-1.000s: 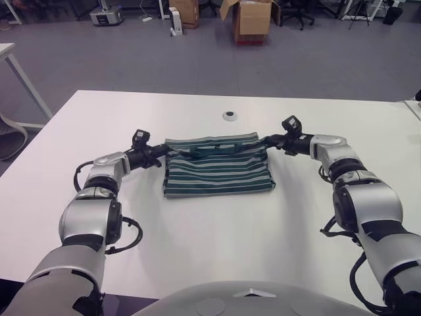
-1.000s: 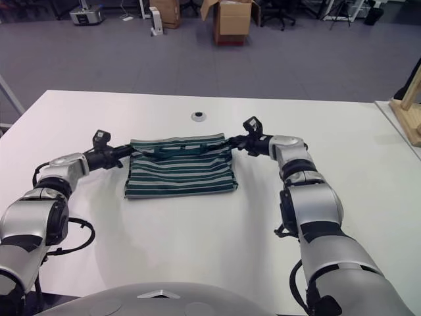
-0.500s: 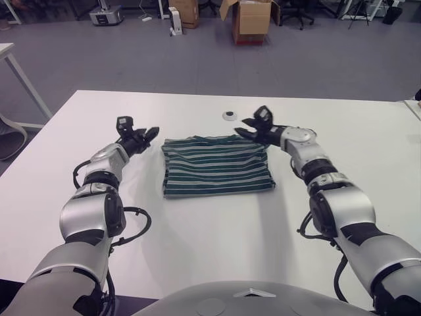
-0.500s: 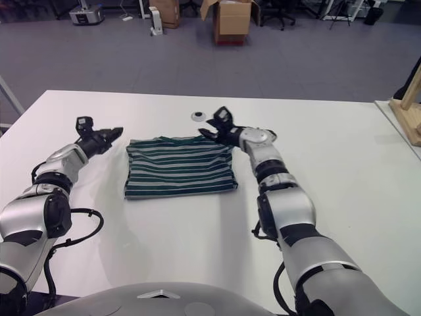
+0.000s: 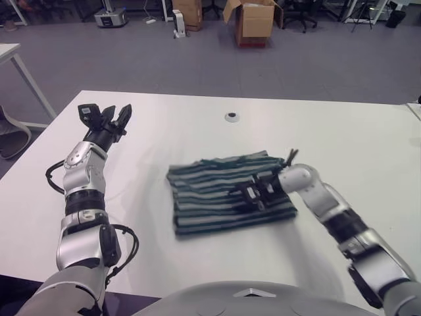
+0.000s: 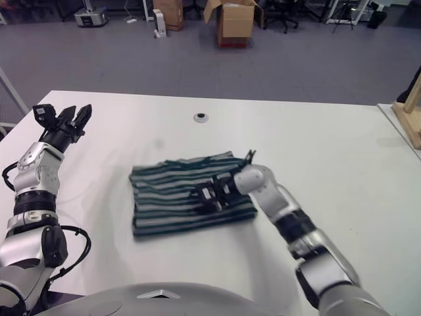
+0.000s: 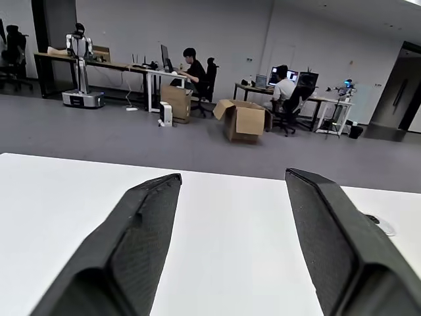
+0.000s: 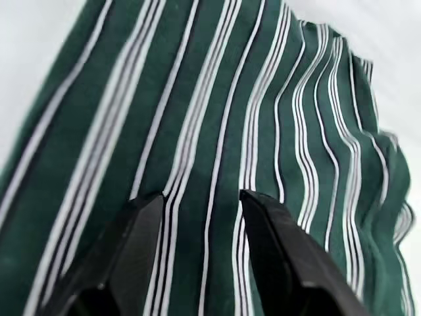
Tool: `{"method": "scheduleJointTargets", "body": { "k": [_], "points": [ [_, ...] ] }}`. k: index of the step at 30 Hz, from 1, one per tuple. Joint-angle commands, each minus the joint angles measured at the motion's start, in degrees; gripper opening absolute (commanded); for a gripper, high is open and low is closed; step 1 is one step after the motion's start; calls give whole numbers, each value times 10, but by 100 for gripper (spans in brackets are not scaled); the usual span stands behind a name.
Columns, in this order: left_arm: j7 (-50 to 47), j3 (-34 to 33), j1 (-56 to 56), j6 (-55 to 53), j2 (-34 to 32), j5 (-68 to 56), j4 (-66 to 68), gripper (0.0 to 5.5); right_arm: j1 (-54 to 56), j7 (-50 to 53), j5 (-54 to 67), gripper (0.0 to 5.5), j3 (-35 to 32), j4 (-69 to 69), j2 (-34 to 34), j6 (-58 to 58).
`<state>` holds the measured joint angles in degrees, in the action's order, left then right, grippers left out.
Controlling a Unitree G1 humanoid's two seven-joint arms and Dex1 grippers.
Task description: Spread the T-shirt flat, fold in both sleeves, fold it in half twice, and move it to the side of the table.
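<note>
The folded T-shirt, dark green with thin white stripes, lies slightly askew in the middle of the white table. My right gripper rests flat on its right half, open, with both fingers spread on the striped fabric and nothing pinched between them. My left gripper is held up above the table's far left part, well away from the shirt. It is open, with its two fingers wide apart around nothing.
A small round disc sits on the table beyond the shirt. Bare tabletop surrounds the shirt on all sides. A wooden frame stands off the table's right edge. Cardboard boxes stand on the floor far behind.
Both grippers let go of the shirt's far corners. The right one came down onto the shirt, which slid nearer and turned a little. The left arm swung out to the far left.
</note>
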<state>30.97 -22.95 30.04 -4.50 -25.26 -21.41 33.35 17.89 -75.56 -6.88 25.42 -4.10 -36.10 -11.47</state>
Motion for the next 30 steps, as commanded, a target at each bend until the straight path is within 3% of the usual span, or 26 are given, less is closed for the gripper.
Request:
{"method": "scheduleJointTargets", "body": {
  "k": [1, 6, 11, 15, 19, 25, 30],
  "points": [
    [-32, -12, -47, -48, 3, -24, -105, 290, 4, -3, -32, 219, -35, -69, -119, -78],
    [-60, -6, -64, -79, 19, -38, -165, 290, 161, 115, -52, 219, -85, -278, -101, -153],
    [-68, 19, -87, -86, 28, -25, -214, 290, 171, 150, 46, 219, -145, -283, -23, 11],
    [-77, 47, -92, -86, 41, -17, -246, 290, 191, 216, 39, 219, -130, -385, 86, 211],
    [-84, 66, -90, -92, 50, -19, -268, 290, 231, 223, 31, 219, -113, -515, 175, 251],
    [-79, 94, -92, -103, 54, -15, -280, 290, 199, 210, 17, 219, -76, -506, 246, 130],
    [-77, 111, -125, -112, 42, -8, -339, 290, 185, 211, 82, 219, -143, -343, 193, 99]
  ]
}}
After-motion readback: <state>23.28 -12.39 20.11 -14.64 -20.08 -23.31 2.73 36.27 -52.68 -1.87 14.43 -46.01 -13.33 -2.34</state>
